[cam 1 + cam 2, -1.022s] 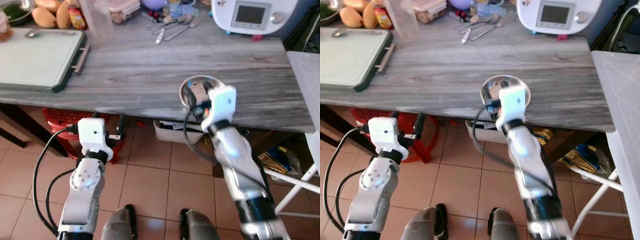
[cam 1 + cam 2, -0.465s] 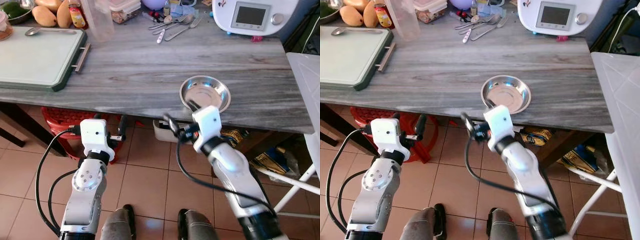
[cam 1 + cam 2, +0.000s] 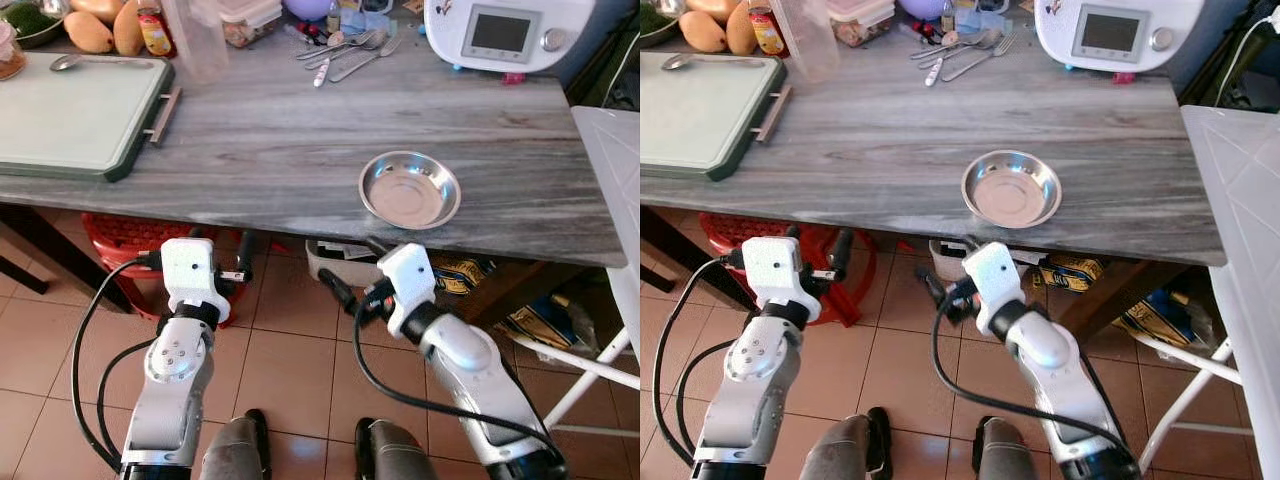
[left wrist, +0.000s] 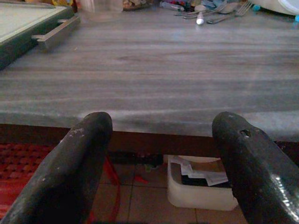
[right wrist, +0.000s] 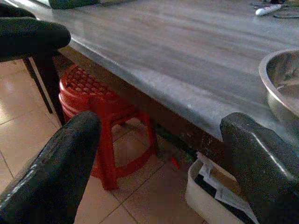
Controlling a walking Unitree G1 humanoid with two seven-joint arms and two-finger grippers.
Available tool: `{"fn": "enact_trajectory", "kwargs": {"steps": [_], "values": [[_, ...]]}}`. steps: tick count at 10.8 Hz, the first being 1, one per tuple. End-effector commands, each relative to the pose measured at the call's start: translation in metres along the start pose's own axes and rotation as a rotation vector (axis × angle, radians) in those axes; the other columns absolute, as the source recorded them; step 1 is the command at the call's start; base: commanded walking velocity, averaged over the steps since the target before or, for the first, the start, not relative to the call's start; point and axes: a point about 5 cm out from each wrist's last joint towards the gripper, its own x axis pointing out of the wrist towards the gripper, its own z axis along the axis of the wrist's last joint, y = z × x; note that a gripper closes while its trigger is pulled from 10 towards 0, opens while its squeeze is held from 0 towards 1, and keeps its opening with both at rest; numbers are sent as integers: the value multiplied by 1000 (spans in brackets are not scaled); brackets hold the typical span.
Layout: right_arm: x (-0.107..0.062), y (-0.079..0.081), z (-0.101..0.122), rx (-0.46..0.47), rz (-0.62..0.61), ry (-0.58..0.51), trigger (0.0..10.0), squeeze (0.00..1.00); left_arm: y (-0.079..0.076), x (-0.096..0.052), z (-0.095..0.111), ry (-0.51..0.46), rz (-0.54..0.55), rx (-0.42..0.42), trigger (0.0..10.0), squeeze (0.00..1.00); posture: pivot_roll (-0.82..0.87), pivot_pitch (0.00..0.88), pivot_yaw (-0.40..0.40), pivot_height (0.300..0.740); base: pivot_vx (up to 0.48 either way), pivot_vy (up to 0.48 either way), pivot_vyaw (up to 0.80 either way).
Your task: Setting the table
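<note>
Steel round shallow bowl [image 3: 410,189] rests on your grey wood-grain counter [image 3: 300,130]; right end effector [image 5: 154,163] and left end effector [image 4: 159,158] are in front of its edge, fingers apart, empty.

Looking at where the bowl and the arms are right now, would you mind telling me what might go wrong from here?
The steel bowl sits close to the table's near edge, so a knock from below or the side could tip it off. The right gripper is open just in front of that edge; moving forward might strike the tabletop's edge or the bowl. The cutlery lies far back among clutter, so reaching for it may disturb its neighbours.
</note>
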Motion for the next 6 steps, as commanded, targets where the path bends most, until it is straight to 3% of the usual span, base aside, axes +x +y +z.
{"fn": "enact_trajectory", "kwargs": {"steps": [1,6], "values": [[-4,-2,1,-5,-20,1,10000,1000,0,-2,-5,21,-1,2,10000,0,-38,180,3,740,0,0,0],[-4,-33,0,-26,-143,14,10000,1000,-1,-3,-5,25,-19,0,10000,0,-34,191,10,740,0,0,0]]}}
